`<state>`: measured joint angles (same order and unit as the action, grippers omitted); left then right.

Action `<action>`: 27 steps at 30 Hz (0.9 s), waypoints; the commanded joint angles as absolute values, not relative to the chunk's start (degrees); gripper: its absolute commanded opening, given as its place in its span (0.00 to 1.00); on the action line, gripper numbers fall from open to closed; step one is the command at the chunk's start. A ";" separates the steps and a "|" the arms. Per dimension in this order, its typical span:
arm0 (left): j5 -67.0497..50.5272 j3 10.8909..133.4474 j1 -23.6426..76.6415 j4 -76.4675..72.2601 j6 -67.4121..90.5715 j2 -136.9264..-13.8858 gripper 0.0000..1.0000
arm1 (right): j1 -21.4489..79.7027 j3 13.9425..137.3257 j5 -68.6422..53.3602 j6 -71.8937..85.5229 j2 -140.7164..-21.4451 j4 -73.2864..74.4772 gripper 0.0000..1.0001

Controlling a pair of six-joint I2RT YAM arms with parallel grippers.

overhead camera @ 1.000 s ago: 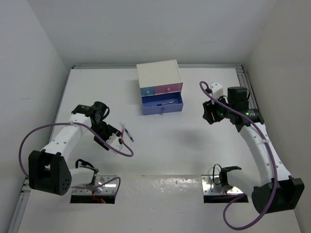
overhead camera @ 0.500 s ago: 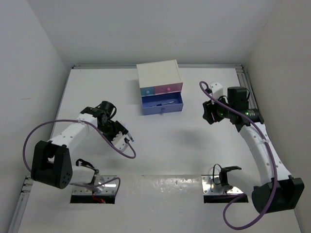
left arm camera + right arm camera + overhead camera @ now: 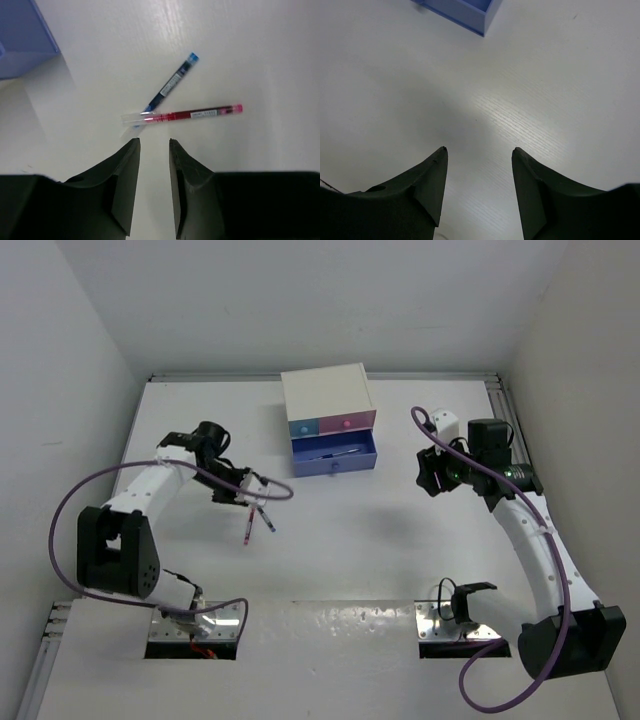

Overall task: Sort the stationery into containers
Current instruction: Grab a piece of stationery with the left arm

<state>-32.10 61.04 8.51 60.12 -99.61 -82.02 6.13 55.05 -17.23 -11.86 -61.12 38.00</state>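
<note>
Left tool [image 3: 154, 141] hangs empty, narrowly parted, beside a thin red pen [image 3: 182, 115] crossing a thin blue pen [image 3: 170, 87]. Right tool [image 3: 480, 149] released

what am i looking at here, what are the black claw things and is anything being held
These are two robot arms bolted to a white table. The wide picture looks down from above; the other two come from a camera on each wrist, so the black prongs are that arm's own fingers. A little white cabinet stands on the table with its wide blue drawer pulled open. A red pen and a blue pen lie overlapping near one end, just ahead of the left gripper. Nothing is held: it and the right gripper are both empty, jaws apart.
</note>
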 commanded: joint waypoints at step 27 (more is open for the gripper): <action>-27.42 55.02 6.33 33.84 -13.80 -94.92 0.36 | 6.15 52.73 -17.05 -11.16 -58.36 38.41 0.54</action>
<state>-29.04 55.33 5.91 36.67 -18.57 -95.04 6.13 53.15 -17.08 -11.73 -59.53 39.18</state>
